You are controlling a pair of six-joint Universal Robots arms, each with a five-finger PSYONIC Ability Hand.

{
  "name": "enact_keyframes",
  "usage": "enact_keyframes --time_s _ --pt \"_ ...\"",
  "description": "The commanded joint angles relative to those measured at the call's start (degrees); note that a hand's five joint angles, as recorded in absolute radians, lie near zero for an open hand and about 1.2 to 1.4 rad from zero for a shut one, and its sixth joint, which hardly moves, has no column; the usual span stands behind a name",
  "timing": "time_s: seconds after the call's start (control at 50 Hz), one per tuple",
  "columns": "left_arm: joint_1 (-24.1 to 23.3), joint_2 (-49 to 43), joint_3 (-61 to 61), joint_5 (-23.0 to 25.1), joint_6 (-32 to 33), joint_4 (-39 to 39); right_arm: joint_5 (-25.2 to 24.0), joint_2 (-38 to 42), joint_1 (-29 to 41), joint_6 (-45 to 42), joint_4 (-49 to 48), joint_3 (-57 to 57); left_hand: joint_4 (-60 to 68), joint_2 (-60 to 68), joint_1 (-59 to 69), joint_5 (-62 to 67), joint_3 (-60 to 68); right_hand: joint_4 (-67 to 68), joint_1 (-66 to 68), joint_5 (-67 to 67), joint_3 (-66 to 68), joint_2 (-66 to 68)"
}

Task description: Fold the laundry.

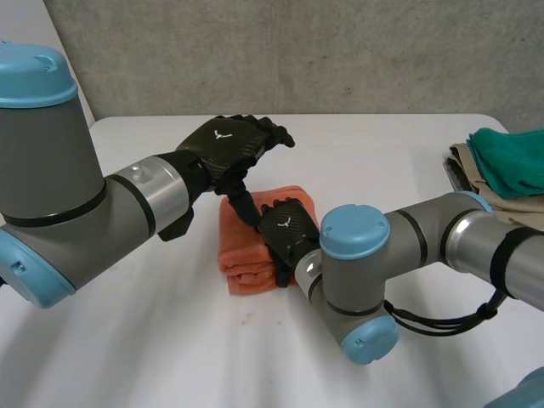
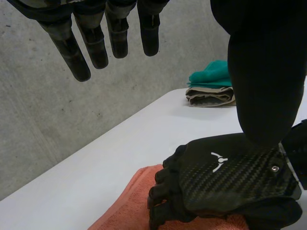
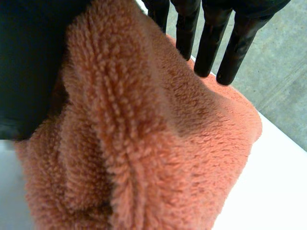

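Orange towel (image 1: 242, 255), folded into a thick pad, lies near the middle of the white surface (image 1: 127, 340), with the right hand (image 1: 287, 229) covering its right part so that the edge on that side is hidden. In the right wrist view a raised ridge of the towel's pile (image 3: 158, 143) stands between the dark thumb and the fingers (image 3: 211, 43), which reach over the cloth and seem to pinch the ridge; where their tips end is hard to make out. The left wrist view shows the same hand (image 2: 225, 177) from outside, its fingers bent down into the towel (image 2: 124, 206). The left hand (image 1: 229, 144) hovers above the towel's far edge, its fingers (image 2: 96, 43) spread loosely and holding nothing, its thumb hanging down close to the right hand; whether they touch cannot be told. At the right edge of the surface, well apart from the towel, a green cloth (image 1: 510, 161) lies on a beige folded garment (image 1: 476, 174), both cut off by the frame. Bare surface lies open to the left of the towel and in front of it, and a concrete wall (image 1: 297, 51) stands behind the far edge.
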Motion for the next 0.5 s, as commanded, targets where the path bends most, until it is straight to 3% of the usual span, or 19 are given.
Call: enact_keyframes --time_s 0.02,0.06,0.1,0.28,0.5 --pt "-0.04 0.02 -0.09 0.00 -0.12 0.00 0.33 1.42 0.00 -1.10 0.08 -1.73 1.07 1.24 -0.21 1.80 1.02 32.10 34.93 34.23 32.04 32.28" --pt "-0.04 0.02 -0.09 0.00 -0.12 -0.09 0.59 0.98 -0.09 -1.10 -0.09 -1.64 1.07 1.24 -0.21 1.80 1.02 50.84 53.68 52.97 50.78 51.03" --pt "-0.04 0.02 -0.09 0.00 -0.21 -0.09 0.68 0.46 -0.26 -0.84 -0.18 -1.47 1.07 1.24 -0.21 1.80 1.02 57.29 60.13 59.42 57.23 57.48" --pt "-0.30 0.45 -0.35 -0.09 -0.21 -0.09 -0.55 -5.26 -7.46 -2.06 0.52 1.60 0.74 0.91 -0.54 1.47 0.68 57.31 60.14 59.44 57.25 57.49" --pt "-0.21 1.95 -0.35 0.00 -2.32 -0.09 -8.63 -8.86 -24.25 -19.72 0.43 9.43 0.57 0.74 -0.71 1.30 0.51 57.31 60.14 59.44 57.25 57.49"
